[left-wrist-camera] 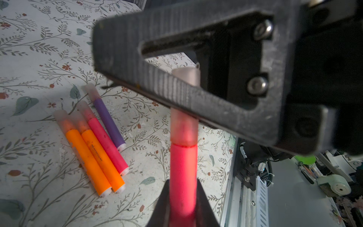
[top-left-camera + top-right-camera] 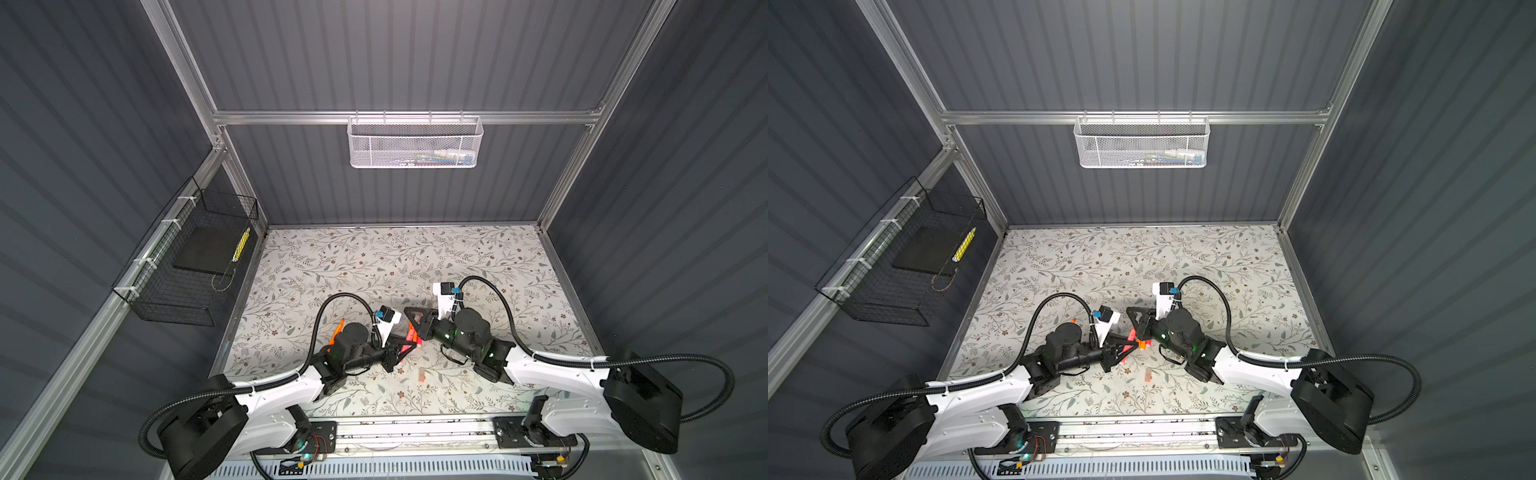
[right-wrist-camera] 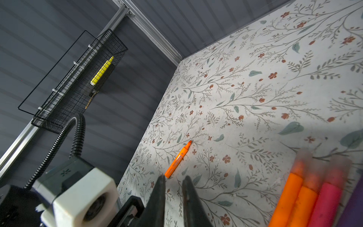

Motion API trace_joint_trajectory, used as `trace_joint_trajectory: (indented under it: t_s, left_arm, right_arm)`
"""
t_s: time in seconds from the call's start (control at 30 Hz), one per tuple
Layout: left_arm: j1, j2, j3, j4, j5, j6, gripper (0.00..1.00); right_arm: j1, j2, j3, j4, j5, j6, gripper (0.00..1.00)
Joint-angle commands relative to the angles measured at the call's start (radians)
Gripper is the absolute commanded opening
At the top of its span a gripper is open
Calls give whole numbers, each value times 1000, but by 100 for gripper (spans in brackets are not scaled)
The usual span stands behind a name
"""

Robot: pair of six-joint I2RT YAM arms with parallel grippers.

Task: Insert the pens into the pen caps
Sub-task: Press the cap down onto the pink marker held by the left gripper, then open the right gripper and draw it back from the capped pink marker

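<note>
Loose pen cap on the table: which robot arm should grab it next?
Right. The right gripper has only the pink pen's cap end between its fingers, while the left gripper clamps the pink pen. The loose pen cap lies near both.

Overhead light falls soft and even in both top views: the floral surface (image 2: pixel 374 257) reads bright, the grey walls stay dim, and we catch faint shadows beneath the arms. Frame rails lean outward near the edges, wide-lens stretch. On the left wrist view, the right gripper's fingers (image 1: pixel 176 88) loom blurred and the pink pen (image 1: pixel 182 173) glows soft. On the right wrist view, the orange pen (image 3: pixel 177 160) is crisp; the capped pens (image 3: pixel 306 196) smear out of focus.
</note>
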Motion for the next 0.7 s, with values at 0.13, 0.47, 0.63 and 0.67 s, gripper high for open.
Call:
trace_joint_trajectory:
  t_s: [0.13, 0.47, 0.63, 0.67]
  left_arm:
    - [102, -40, 3, 266, 224, -103, 0]
    - [122, -112, 142, -93, -170, 73, 0]
    - [121, -131, 154, -143, -368, 119, 0]
    - [121, -126, 158, -145, -376, 119, 0]
  right_arm:
    - [45, 18, -63, 116, -91, -62, 0]
    - [185, 64, -41, -1, 45, 49, 0]
    - [290, 130, 12, -24, 112, 120, 0]
    - [305, 137, 22, -26, 122, 122, 0]
